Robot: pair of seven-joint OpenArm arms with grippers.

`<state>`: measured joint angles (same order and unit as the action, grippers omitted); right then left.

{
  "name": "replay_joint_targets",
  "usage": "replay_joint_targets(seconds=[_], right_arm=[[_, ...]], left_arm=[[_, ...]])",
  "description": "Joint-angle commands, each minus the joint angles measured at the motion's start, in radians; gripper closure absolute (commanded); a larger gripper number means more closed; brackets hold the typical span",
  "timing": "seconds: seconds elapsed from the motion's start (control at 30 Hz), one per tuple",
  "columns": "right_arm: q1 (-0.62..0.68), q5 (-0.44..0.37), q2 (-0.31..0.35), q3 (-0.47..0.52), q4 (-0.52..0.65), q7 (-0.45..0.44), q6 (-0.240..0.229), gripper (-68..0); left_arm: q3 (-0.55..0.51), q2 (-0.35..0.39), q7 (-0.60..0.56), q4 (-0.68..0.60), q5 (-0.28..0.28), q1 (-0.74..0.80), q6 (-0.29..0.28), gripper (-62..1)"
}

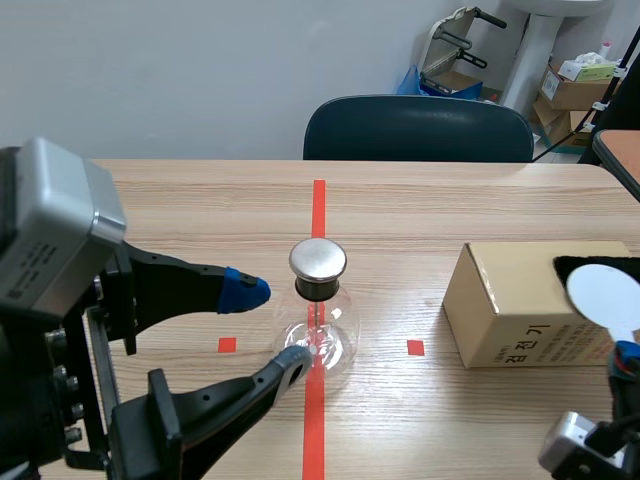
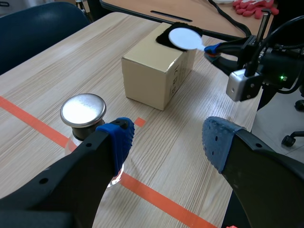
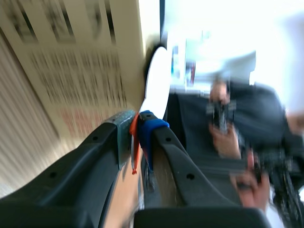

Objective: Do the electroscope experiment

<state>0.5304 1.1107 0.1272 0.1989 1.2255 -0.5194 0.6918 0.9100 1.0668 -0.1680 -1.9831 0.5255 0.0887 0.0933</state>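
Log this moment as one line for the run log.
left gripper open beside electroscope | right gripper shut on white disc paddle over black cloth on cardboard box | electroscope upright on tape line

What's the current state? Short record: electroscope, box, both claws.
electroscope: glass flask with a metal cap, upright on the red tape line
left claw: open; flask beside one finger, not between them; contact unclear
right claw: shut on the handle of the white disc, held above the black cloth
cardboard box: on the right arm's side, cloth on top
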Motion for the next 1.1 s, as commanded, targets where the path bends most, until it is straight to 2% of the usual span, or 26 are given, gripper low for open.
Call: replay_joint_targets(seconds=[0.0, 0.1, 0.17, 0.2, 0.33, 0.4, 0.53, 0.6, 0.67, 0.77, 0.83, 0.87, 0.97, 1.0, 1.07], right_arm=[[0.002, -0.019, 0.011, 0.003, 0.014, 0.049, 0.003, -1.0], [0.002, -0.022, 0.006, 0.003, 0.013, 0.204, 0.002, -1.0], [0.002, -0.017, 0.006, 0.004, 0.013, 0.228, 0.002, -1.0], [0.002, -0.013, 0.006, 0.004, 0.013, 0.208, 0.002, -1.0], [0.002, -0.014, 0.006, 0.003, 0.013, 0.018, 0.002, -1.0], [0.002, -0.016, 0.004, 0.003, 0.013, 0.015, 0.002, -1.0], [0.002, -0.018, 0.000, 0.003, 0.013, 0.230, 0.002, -1.0], [0.002, -0.014, 0.000, 0.004, 0.013, 0.261, 0.002, -1.0], [0.002, -0.005, 0.000, 0.003, 0.013, 0.200, 0.002, -1.0], [0.002, 0.005, 0.001, 0.003, 0.013, 0.031, 0.003, -1.0], [0.002, 0.004, 0.000, 0.003, 0.013, 0.002, 0.003, -1.0], [0.002, 0.002, 0.000, 0.003, 0.013, 0.029, 0.003, -1.0], [0.002, -0.003, 0.001, 0.004, 0.013, 0.206, 0.003, -1.0], [0.002, -0.003, 0.003, 0.004, 0.013, 0.240, 0.003, -1.0], [0.002, 0.007, 0.006, 0.003, 0.013, 0.234, 0.003, -1.0]], left_arm=[[-0.002, -0.005, -0.015, -0.028, 0.006, 0.000, -0.002, -34.1], [-0.002, -0.005, -0.018, -0.028, 0.006, -0.001, -0.002, -34.1], [-0.002, -0.005, -0.022, -0.028, 0.006, -0.001, -0.002, -34.1], [-0.002, -0.005, -0.022, -0.028, 0.006, -0.001, -0.002, -34.1], [-0.002, -0.005, -0.023, -0.028, 0.006, -0.001, -0.002, -34.1], [-0.002, -0.005, -0.025, -0.028, 0.006, -0.001, -0.002, -34.1], [-0.002, -0.005, -0.044, -0.028, 0.006, -0.001, -0.002, -34.1], [-0.002, -0.005, -0.055, -0.028, 0.006, -0.001, -0.002, -34.1], [-0.002, -0.005, -0.061, -0.028, 0.006, -0.001, -0.002, -34.1], [-0.002, -0.005, -0.063, -0.028, 0.006, -0.001, -0.002, -34.1], [-0.002, -0.005, -0.071, -0.028, 0.006, -0.001, -0.002, -34.1], [-0.002, -0.005, -0.071, -0.028, 0.006, -0.001, -0.002, -34.1], [-0.002, -0.005, -0.071, -0.028, 0.006, -0.001, -0.002, -34.1], [-0.002, -0.005, -0.071, -0.028, 0.006, -0.001, -0.002, -34.1], [-0.002, -0.005, -0.071, -0.028, 0.006, -0.001, -0.002, -34.1]])
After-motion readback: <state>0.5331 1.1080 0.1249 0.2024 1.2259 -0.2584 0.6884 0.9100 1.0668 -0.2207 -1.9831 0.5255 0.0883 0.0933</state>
